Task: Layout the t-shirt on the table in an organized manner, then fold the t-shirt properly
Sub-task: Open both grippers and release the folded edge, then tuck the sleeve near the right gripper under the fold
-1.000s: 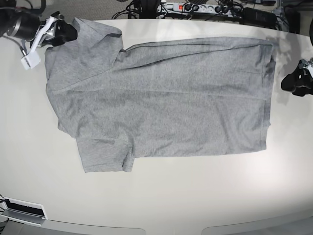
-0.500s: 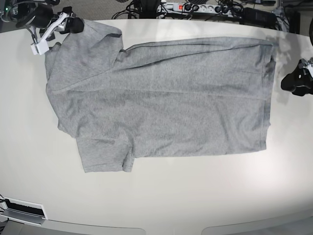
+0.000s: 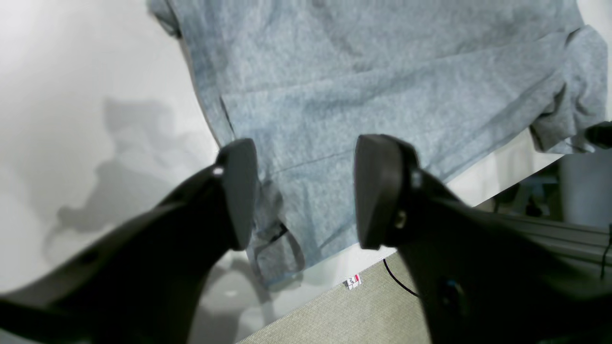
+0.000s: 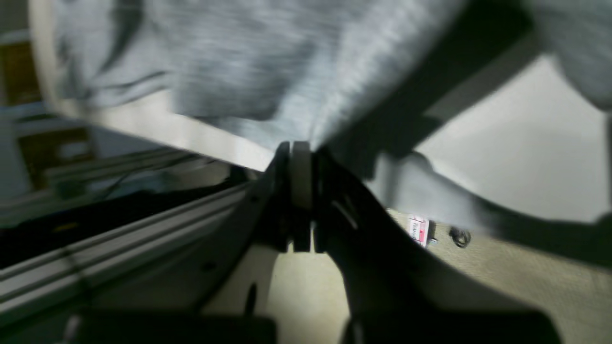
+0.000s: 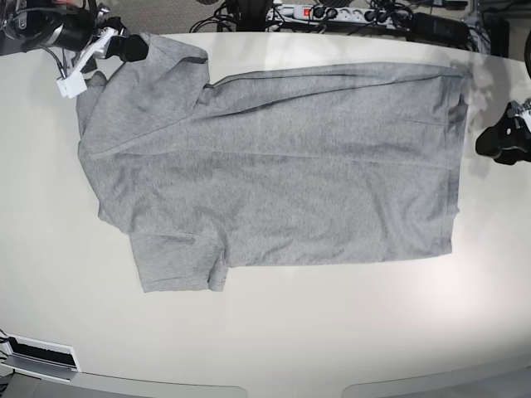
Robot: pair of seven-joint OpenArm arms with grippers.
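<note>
The grey t-shirt [image 5: 282, 166] lies flat and spread across the off-white table [image 5: 332, 332], its plain side up, sleeves at the left and hem at the right. My right gripper [image 5: 133, 47] is at the shirt's far left sleeve corner. The blurred right wrist view shows this gripper [image 4: 300, 157] shut, with t-shirt [image 4: 239, 62] fabric pinched at its tips. My left gripper [image 5: 491, 143] hovers just right of the hem, apart from it. In the left wrist view that gripper [image 3: 301, 191] stands open, and the t-shirt [image 3: 382, 71] lies beyond its fingers.
A power strip with cables [image 5: 332, 14] runs behind the table's far edge. A white box [image 5: 37, 356] sits at the near left corner. Carpeted floor [image 3: 334, 315] shows past the table edge close to the hem corner.
My right gripper moved down and right to the far sleeve corner and shut on the fabric. The left gripper stayed beside the hem.
</note>
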